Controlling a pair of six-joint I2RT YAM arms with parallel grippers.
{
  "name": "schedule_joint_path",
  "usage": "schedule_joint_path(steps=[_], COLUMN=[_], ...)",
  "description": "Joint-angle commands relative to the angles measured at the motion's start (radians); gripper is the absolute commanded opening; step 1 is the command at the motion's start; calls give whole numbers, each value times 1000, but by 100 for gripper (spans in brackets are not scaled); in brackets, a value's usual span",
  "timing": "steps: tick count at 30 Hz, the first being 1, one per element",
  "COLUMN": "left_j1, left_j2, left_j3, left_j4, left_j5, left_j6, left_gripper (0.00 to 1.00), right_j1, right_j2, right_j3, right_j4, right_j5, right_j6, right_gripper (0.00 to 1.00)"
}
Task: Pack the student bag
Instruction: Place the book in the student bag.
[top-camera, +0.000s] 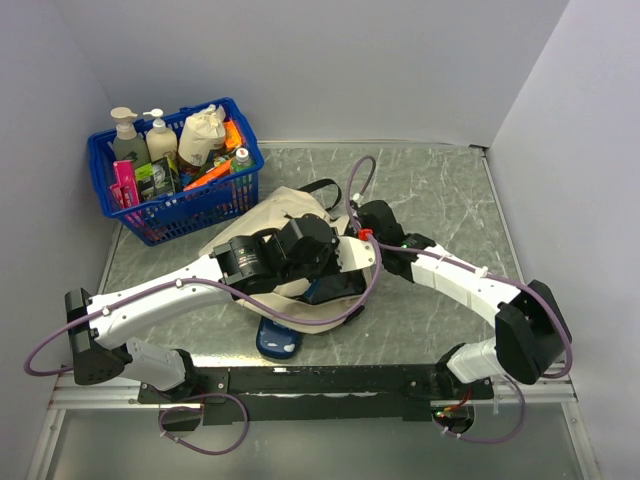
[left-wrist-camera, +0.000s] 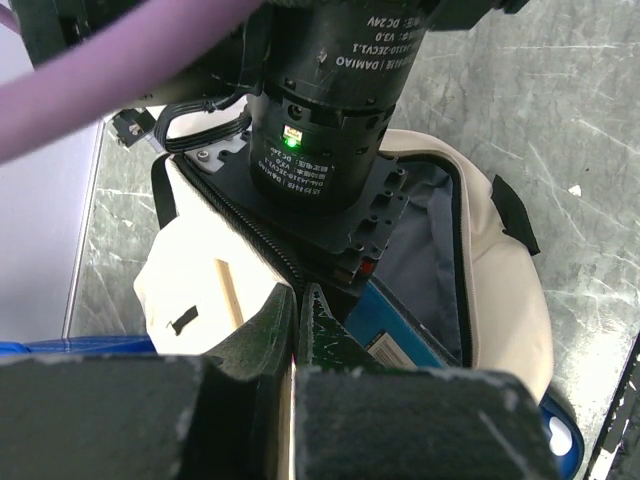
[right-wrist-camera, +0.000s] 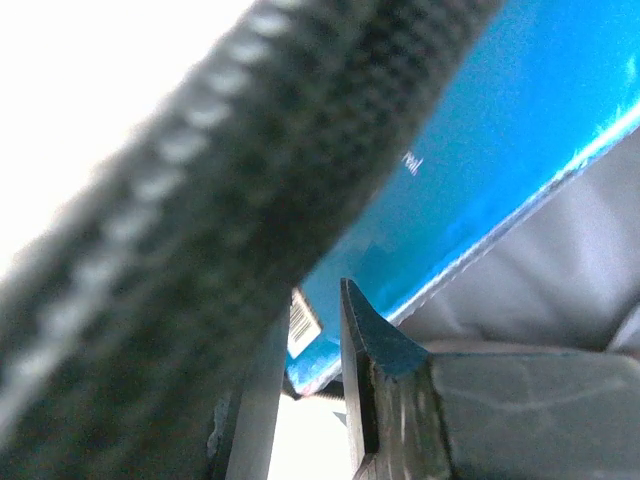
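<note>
The cream-beige student bag (top-camera: 285, 205) lies in the middle of the table with its zipper mouth open (left-wrist-camera: 500, 290). My left gripper (left-wrist-camera: 295, 300) is shut on the black zipper edge of the bag's mouth and holds it up. A blue book (left-wrist-camera: 400, 335) with a barcode label sits inside the opening. My right arm reaches into that mouth from the right. In the right wrist view the right gripper (right-wrist-camera: 300, 380) is right in front of the book (right-wrist-camera: 480, 170), jaws a narrow gap apart with nothing between them. The blurred zipper edge (right-wrist-camera: 200, 230) crosses in front.
A blue plastic basket (top-camera: 175, 215) holding bottles (top-camera: 128, 140) and small items stands at the back left. A dark blue flat object (top-camera: 277, 340) lies against the bag's near side. Walls close in the left, back and right sides.
</note>
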Motion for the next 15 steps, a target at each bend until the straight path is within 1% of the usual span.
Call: schedule_joint_path(steps=[1,5,7,9,11,13,15], left_j1=[-17,-17,-17,-17,-17,-17,-17], left_j2=[-40,-45,-49,-51,-51,-54,-54], left_j3=[26,11,8,6,5,5,5], left_j4=[92,95,96,98,98,96,99], left_j5=[29,31,29,26,24,21,20], left_j6=[-3,-4,-8,-6,-8,-9,-6], left_gripper=[1,1,1,1,1,1,1], right_j1=[-5,-19,-32,-51,-65,-72,-74], right_j2=[-67,-143,-181,-215,-227,-241,-247], right_j3=[43,13,-6,-41,-59,-84,-104], right_j4=[6,-21,-28,-34,-46,-72,-89], right_j5=[17,38,50,55,70,102,124], right_j6=[-31,-52,-55,-57,-69,-80,-92], right_gripper=[35,36,33,18,7,5,1])
